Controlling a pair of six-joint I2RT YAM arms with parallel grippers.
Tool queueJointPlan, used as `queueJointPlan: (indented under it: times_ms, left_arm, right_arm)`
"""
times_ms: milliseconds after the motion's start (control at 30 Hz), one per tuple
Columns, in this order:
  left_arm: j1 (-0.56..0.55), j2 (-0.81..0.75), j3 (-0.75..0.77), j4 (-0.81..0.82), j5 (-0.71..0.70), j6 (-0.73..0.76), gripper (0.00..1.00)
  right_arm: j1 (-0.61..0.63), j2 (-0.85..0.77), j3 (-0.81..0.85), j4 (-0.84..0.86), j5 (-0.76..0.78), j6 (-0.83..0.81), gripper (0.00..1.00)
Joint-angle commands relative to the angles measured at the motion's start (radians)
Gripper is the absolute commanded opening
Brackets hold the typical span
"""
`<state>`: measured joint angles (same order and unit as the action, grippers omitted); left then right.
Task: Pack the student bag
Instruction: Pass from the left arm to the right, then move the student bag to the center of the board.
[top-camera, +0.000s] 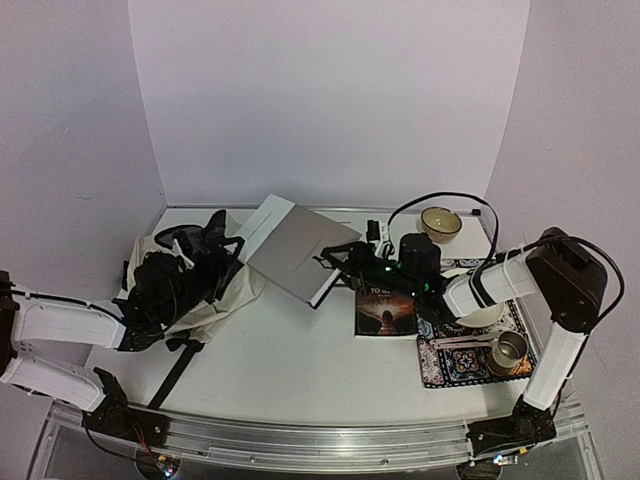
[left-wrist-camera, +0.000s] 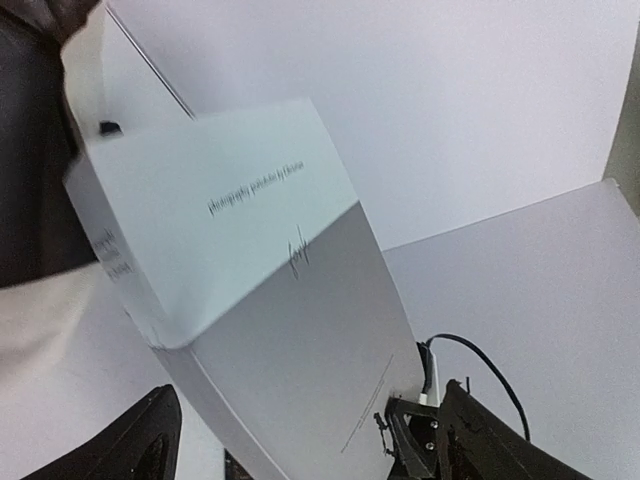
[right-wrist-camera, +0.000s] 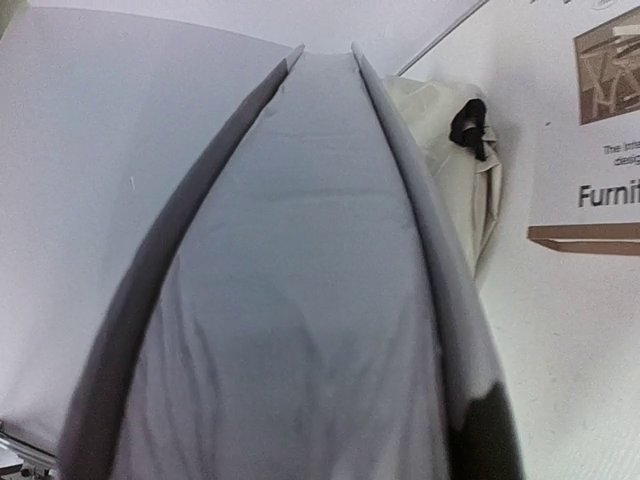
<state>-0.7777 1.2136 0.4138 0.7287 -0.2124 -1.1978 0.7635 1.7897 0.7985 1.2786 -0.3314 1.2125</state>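
Right wrist view is showing the right gripper (top-camera: 338, 258) clamping edge-on onto a large, flat grey hardcover book (top-camera: 300, 250), the pale page block filling the gap between its jaws, while that arm is reaching leftward with its elbow raised over the white table (top-camera: 300, 380). The left gripper (left-wrist-camera: 300, 460), fingers (left-wrist-camera: 480, 440) spread wide and holding nothing, is hovering beside the same book, which is held tilted in the air near the student bag (top-camera: 215, 305), a slumped cream fabric pack with black straps at the table's left. Lying around the right arm are a small dark paperback (top-camera: 387, 310), a ceramic bowl (top-camera: 440, 222) and a patterned mat (top-camera: 450, 365) bearing a metal cup (top-camera: 510, 350).
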Motion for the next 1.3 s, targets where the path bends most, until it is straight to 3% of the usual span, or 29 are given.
queueJointPlan:
  times_ms: [0,300,600,900,1033,1200,1267]
  left_arm:
    - [0.050,-0.091,0.079,-0.282,-0.051,0.179,0.90]
    - [0.143,0.097,0.401,-0.673,-0.032,0.428,0.91]
    - [0.221,0.345,0.597,-0.787,0.074,0.506,0.91]
    - [0.229,0.567,0.745,-0.882,0.171,0.536,0.91]
    - [0.227,0.620,0.752,-0.883,0.271,0.542,0.80]
    - [0.200,0.606,0.704,-0.884,0.400,0.575,0.38]
    - [0.164,0.570,0.678,-0.889,0.436,0.597,0.31]
  right_arm:
    - [-0.033,-0.067,-0.037,0.231,-0.017,-0.009,0.38]
    - [-0.095,-0.144,-0.117,0.229,0.018,0.001,0.33]
    - [-0.176,-0.281,-0.187,0.177,0.058,-0.003,0.31]
    - [-0.214,-0.393,-0.218,0.073,0.080,-0.052,0.31]
    - [-0.216,-0.413,-0.224,0.055,0.079,-0.064,0.31]
    - [-0.216,-0.432,-0.223,0.025,0.070,-0.077,0.31]
    - [-0.216,-0.440,-0.223,0.011,0.069,-0.083,0.31]
